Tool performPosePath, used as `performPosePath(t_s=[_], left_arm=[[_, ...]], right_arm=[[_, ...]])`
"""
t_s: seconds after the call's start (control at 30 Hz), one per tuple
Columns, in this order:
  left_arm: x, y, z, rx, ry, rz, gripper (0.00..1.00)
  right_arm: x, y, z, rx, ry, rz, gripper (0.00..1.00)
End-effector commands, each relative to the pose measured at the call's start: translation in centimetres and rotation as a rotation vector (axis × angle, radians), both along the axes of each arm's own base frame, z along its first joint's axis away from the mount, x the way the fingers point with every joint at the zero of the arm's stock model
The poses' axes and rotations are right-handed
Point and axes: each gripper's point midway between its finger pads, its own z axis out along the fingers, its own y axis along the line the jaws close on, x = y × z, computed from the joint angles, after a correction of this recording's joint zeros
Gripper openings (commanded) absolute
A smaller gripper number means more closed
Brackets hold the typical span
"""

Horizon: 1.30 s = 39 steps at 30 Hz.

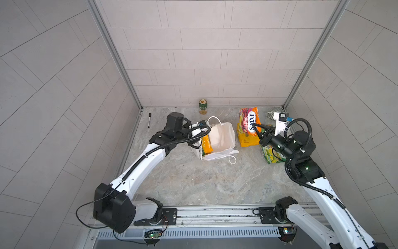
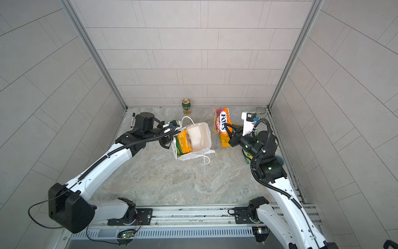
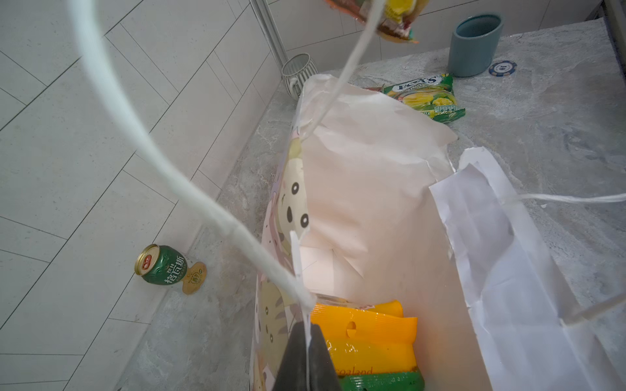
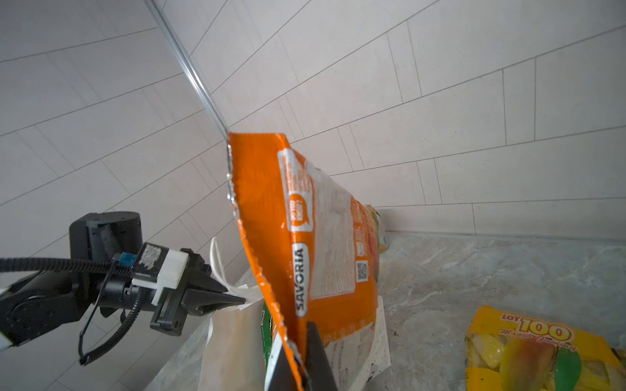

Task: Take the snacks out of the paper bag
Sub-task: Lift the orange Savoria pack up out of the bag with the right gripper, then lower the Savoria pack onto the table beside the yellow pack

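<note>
Far left, by the wall: black marker, flat on the table. Next, left gripper: jaws pressed together on the paper bag at its left rim, right by a cord handle. Bag upright and open-mouthed, mid-table; inside, against its left end, a yellow-orange packet touching a green packet. Behind, at the back wall: green-and-gold can, upright.

Right of the bag: right gripper, jaws clamped on one edge of the FOX'S packet, held up clear of the bag and off the table; orange back lettered SAVORIA in the right wrist view. Beneath it, flat on the table: a yellow packet. Further right, partly under the right arm: a green FOX'S packet. Back right corner: striped mug. Along the right edge: blue-grey cup, a chip just beside it.
</note>
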Motion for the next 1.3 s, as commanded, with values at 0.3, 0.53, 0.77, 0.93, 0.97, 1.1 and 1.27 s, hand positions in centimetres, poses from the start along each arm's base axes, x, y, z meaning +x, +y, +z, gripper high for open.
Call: performPosePath(t_s=[0.3, 0.53, 0.77, 0.93, 0.97, 1.1, 1.27], left_arm=[[-0.1, -0.4, 0.5, -0.016, -0.015, -0.010, 0.00], [0.0, -0.5, 0.5, -0.018, -0.017, -0.013, 0.00], [0.0, -0.6, 0.2, -0.019, -0.009, -0.021, 0.00], [-0.1, -0.6, 0.4, -0.024, -0.009, -0.021, 0.00], [-0.1, -0.6, 0.4, -0.024, -0.010, -0.022, 0.00], [-0.1, -0.6, 0.4, -0.024, -0.009, -0.020, 0.00], [-0.1, -0.6, 0.4, -0.024, -0.010, -0.021, 0.00]], right_arm=[[2.9, -1.6, -9.4, 0.035, 0.379, -0.045, 0.00], [1.3, -3.8, -16.3, -0.041, 0.599, -0.145, 0.00], [0.0, -4.9, -22.0, 0.020, 0.756, -0.231, 0.00], [0.4, -4.5, -23.8, 0.050, 0.792, -0.221, 0.00], [0.6, -4.5, -24.1, 0.051, 0.789, -0.222, 0.00], [1.2, -4.2, -24.5, 0.105, 0.801, -0.216, 0.00], [2.3, -2.9, -22.4, 0.220, 0.703, -0.147, 0.00]])
